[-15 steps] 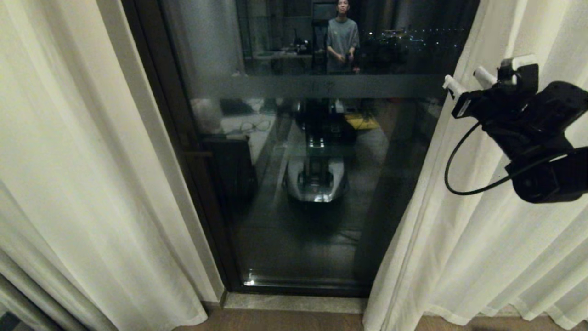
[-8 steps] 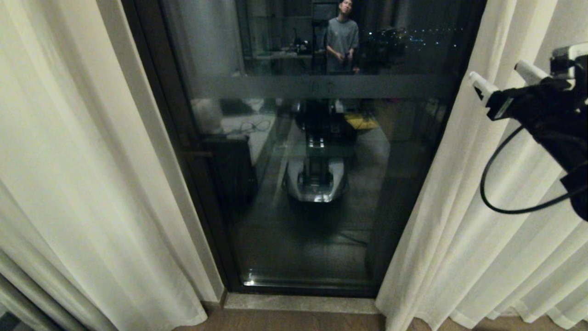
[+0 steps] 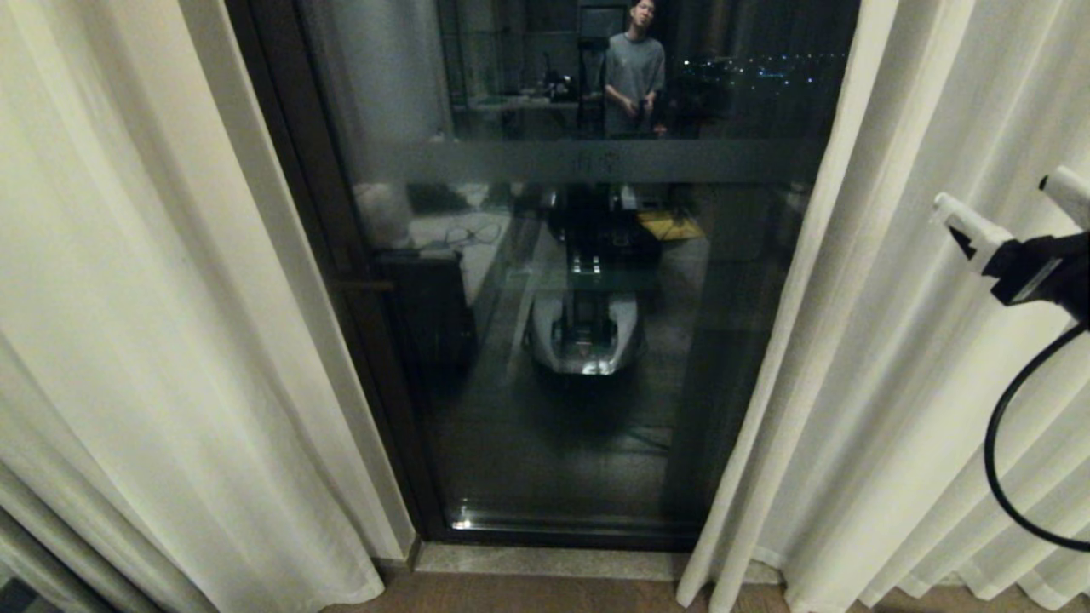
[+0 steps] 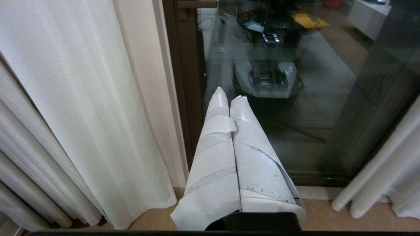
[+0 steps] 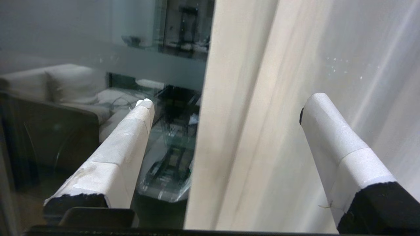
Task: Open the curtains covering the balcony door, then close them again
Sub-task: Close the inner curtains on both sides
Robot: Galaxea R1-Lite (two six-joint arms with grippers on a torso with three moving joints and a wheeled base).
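I see cream-white curtains (image 3: 153, 323) with soft vertical pleats flanking the balcony door (image 3: 588, 340), whose dark brown-black frame holds glass crossed by a grey frosted band. My right gripper (image 3: 1013, 200) is black with white-wrapped fingers (image 5: 128, 144); the floor (image 4: 157, 219) is light brown wood.

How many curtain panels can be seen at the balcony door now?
2. The left curtain panel hangs left of the balcony door; the right curtain panel hangs on its right.

Right gripper (image 3: 1013, 200): white tape-wrapped fingers (image 5: 124, 154), black body, black looped cable (image 3: 1001, 477). Left gripper (image 4: 229, 98): white wrapped fingers, tape torn, scuffed, black base.
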